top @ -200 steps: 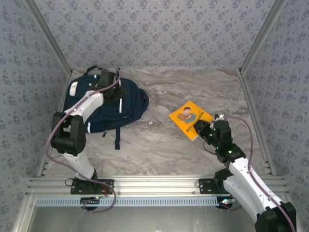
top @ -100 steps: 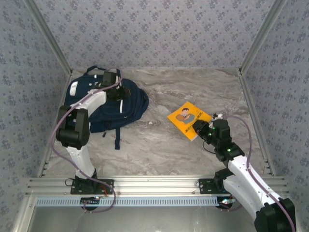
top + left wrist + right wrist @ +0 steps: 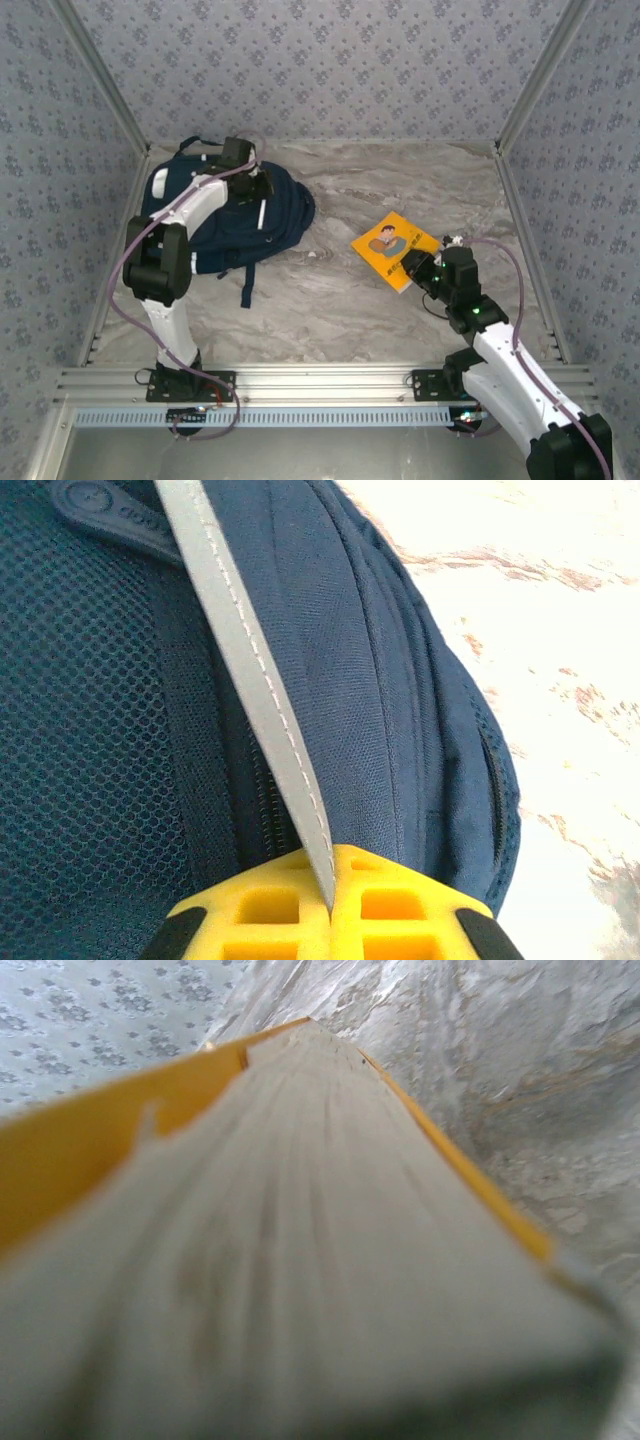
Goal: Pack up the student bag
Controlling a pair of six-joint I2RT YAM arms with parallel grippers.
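The student bag (image 3: 225,225), a navy-blue backpack, lies at the back left of the marble table. My left gripper (image 3: 255,188) sits on top of it. In the left wrist view its yellow fingertips (image 3: 262,905) are shut on the bag's white stripe (image 3: 250,670), which runs up over the navy fabric (image 3: 350,680). A yellow book (image 3: 392,243) sits right of centre with my right gripper (image 3: 415,265) shut on its near-right edge. In the right wrist view the book's page edge (image 3: 300,1210) is close and blurred, hiding the fingers.
A dark strap (image 3: 247,285) of the bag trails toward me on the table (image 3: 330,290). Patterned walls close in the left, back and right sides. An aluminium rail (image 3: 320,385) carrying both arm bases runs along the near edge.
My left gripper has gone from open to shut on the white stripe, and the bag's right side has shifted a little to the right. The right arm and book barely moved.
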